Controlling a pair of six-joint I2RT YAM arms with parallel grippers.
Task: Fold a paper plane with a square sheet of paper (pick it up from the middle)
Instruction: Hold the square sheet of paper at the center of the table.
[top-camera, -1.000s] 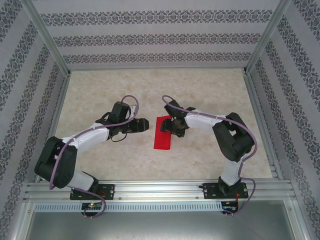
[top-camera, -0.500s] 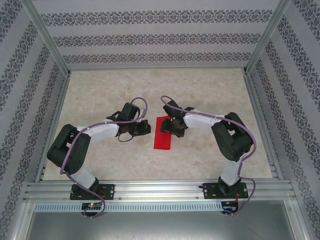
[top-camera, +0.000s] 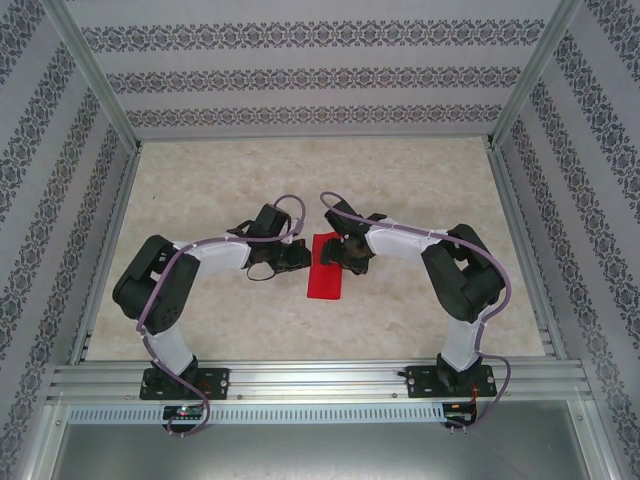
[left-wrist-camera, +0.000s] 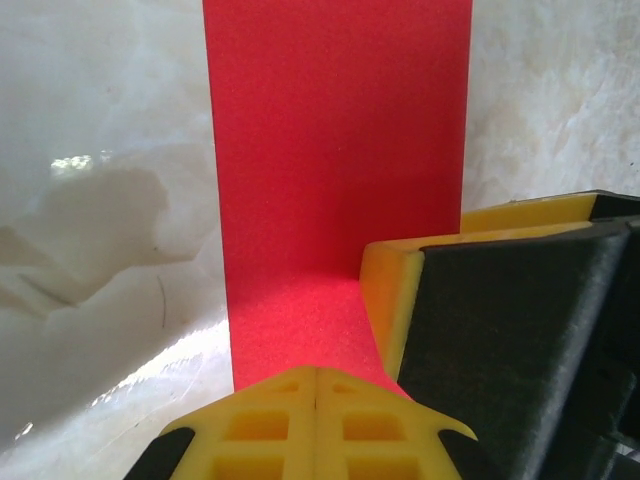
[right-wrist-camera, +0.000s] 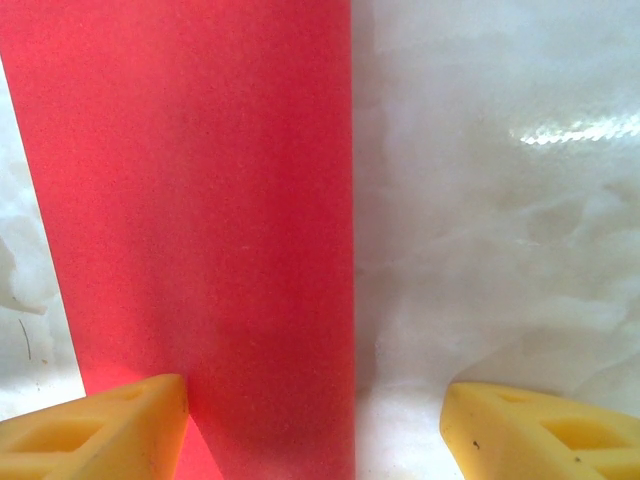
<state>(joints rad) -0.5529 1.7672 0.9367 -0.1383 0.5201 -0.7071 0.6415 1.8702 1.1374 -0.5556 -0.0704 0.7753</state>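
The square sheet of paper (top-camera: 322, 282), bright red and unmarked, is lying flat at the middle of the table (top-camera: 420, 190), showing as a long narrow strip rather than a full square. The left claw (top-camera: 300, 257) is sitting at the strip's left edge with its yellow tips pressed together and nothing between them. From the left wrist camera the tips are sitting over the red surface, though whether they are actually bearing down on it is hard to tell at this angle. The right claw (top-camera: 342, 255) is hovering low over the opposite side with its fingers spread wide. One fingertip (right-wrist-camera: 100, 420) is over the paper and the other over bare marble-patterned table, straddling the strip's right edge. Neither claw is holding the sheet. The paper is looking light, thin and limp: likely to slide on the smooth top, to buckle under a sideways push, and to keep any crease pressed into it. A hold is probably best taken at the middle of a long edge, teasing it up first and pinching gently.
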